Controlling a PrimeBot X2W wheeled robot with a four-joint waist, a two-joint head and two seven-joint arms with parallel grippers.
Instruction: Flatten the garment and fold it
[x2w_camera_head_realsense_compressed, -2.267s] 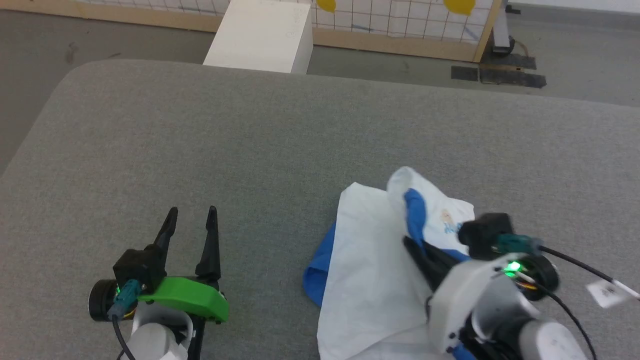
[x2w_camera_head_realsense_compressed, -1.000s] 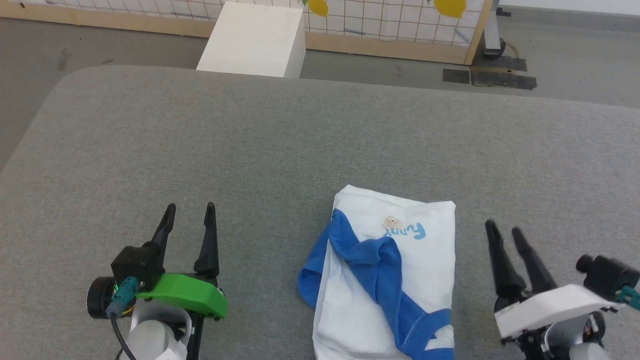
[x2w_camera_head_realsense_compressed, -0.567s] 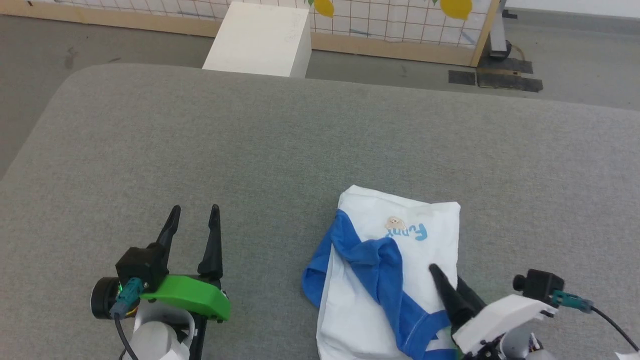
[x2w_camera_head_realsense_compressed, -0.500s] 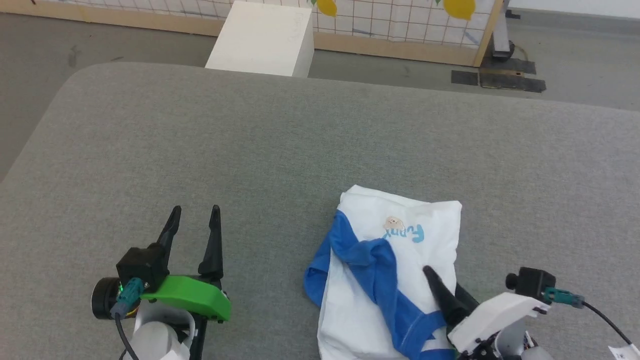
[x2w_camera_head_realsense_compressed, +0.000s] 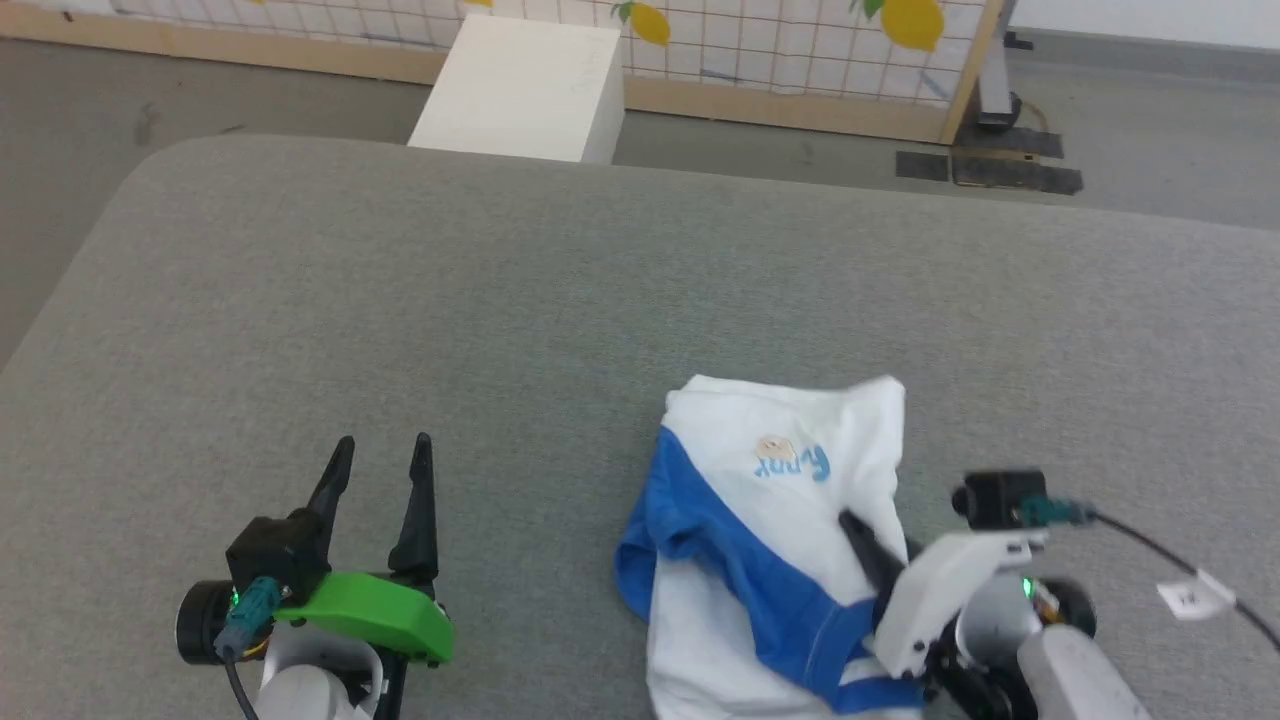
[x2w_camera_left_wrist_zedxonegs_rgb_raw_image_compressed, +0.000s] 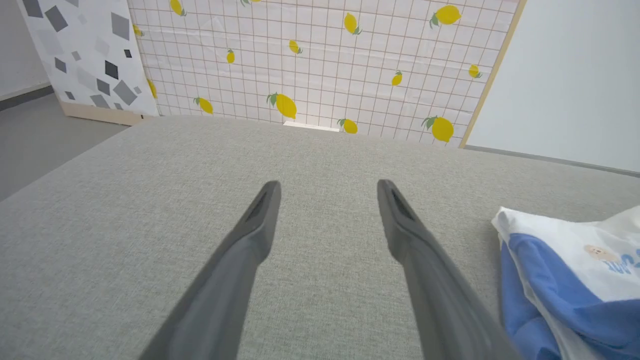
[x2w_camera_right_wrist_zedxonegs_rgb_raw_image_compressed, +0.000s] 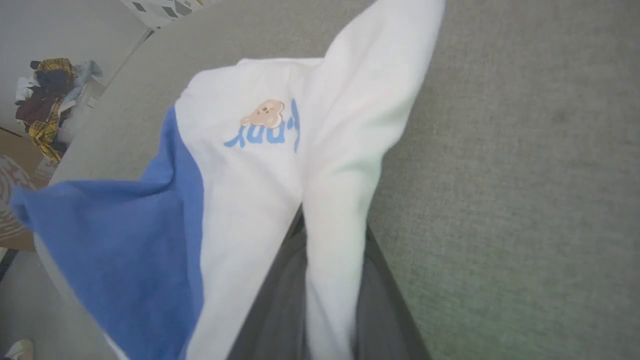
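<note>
On the near right part of a broad grey woven-fabric surface (x2w_camera_head_realsense_compressed: 560, 280) lies the garment (x2w_camera_head_realsense_compressed: 770, 470), a soft cotton T-shirt with a white body and bright blue sleeve and trim. It is bunched into a rough oblong rather than spread flat. Its long axis runs from the robot's near edge away toward the far side, with a small blue-lettered chest print facing up near the far end and a blue band crossing the middle on a slant. The right gripper (x2w_camera_head_realsense_compressed: 862, 535), two long dark fingers on a white wrist, sits at the shirt's right edge. Its jaws are drawn narrow, pinching a raised ridge of white cloth between them. From that claw the bulk of the shirt lies ahead and to the left, so any spreading pull would probably go rightward. The left gripper (x2w_camera_head_realsense_compressed: 384, 442), on a green mount, hovers well apart over bare fabric to the shirt's left, jaws wide and empty. Beyond the surface stand a white box (x2w_camera_head_realsense_compressed: 520, 85) and a lemon-printed grid panel (x2w_camera_head_realsense_compressed: 780, 40).
</note>
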